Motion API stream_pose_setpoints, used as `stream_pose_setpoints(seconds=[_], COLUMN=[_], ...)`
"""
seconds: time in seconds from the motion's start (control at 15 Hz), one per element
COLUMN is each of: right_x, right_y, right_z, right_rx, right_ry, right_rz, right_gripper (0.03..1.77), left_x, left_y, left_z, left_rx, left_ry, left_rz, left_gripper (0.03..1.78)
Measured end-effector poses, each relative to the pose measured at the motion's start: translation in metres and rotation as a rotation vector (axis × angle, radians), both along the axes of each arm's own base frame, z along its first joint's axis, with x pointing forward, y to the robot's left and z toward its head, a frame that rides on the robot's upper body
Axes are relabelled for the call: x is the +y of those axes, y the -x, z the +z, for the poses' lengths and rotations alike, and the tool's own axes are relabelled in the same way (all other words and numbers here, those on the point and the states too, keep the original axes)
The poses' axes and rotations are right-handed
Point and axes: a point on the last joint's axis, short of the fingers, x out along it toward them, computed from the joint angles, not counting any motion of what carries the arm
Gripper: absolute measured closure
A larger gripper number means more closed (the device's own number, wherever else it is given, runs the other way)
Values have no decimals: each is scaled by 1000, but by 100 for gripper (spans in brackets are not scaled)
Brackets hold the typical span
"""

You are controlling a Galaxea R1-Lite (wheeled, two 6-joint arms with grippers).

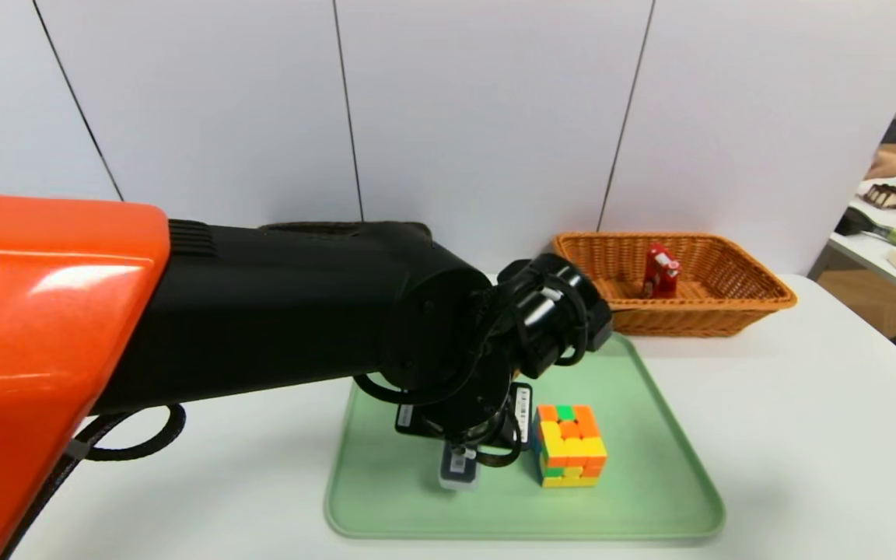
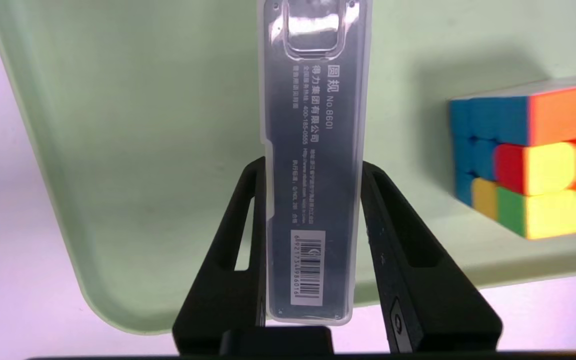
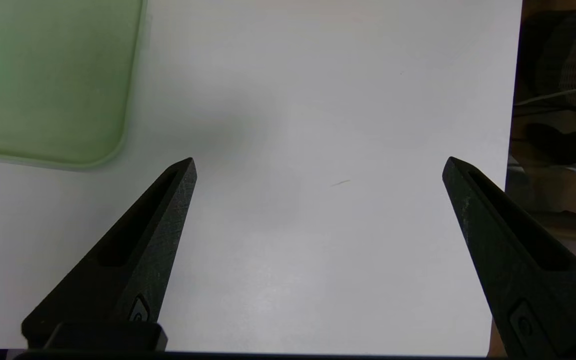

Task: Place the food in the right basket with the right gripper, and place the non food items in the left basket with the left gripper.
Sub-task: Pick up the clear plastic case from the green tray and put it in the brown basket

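Two black tapered fingers of my left gripper [image 2: 313, 172] are clamped on a slim translucent plastic case [image 2: 313, 165] over the smooth green tray [image 2: 118, 150], beside the glossy puzzle cube [image 2: 533, 160]. My right gripper [image 3: 318, 167] hovers wide open over the bare white table [image 3: 318, 250]; a red packet [image 1: 661, 271] sits in the woven wicker basket [image 1: 728, 311].

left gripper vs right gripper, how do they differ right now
The left gripper is closed on a clear plastic compass case over the green tray, beside the puzzle cube. The right gripper holds nothing, its fingers spread wide. It hangs over bare white table, off the tray's corner. Both have the same black tapered fingers.
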Motion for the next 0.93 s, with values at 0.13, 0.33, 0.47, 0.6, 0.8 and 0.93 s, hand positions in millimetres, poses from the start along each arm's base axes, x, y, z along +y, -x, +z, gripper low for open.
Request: stream_pose_setpoints(seconds=[0.13, 0.33, 0.47, 0.6, 0.8, 0.93], right_x=[0, 0, 0, 0, 0, 1], right_y=[1, 1, 2, 1, -2, -6], right_z=[-3, -4, -7, -9, -7, -5], right_rx=[9, 12, 24, 30, -6, -31], right_ry=[1, 0, 1, 0, -7, -14], right_rz=[0, 0, -1, -3, -3, 2], right_gripper=[10, 10, 10, 10, 10, 10], left_x=[-4, -9, -8, -1, 18, 45], left_y=[1, -3, -2, -8, -26, -50], left_z=[14, 40, 52, 64, 81, 92], left_rx=[-35, -104, -122, -152, -229, -297], left_ry=[44, 153, 190, 222, 237, 236], left_rz=[-25, -41, -64, -49, -24, 41], left_gripper=[119, 119, 119, 119, 119, 119])
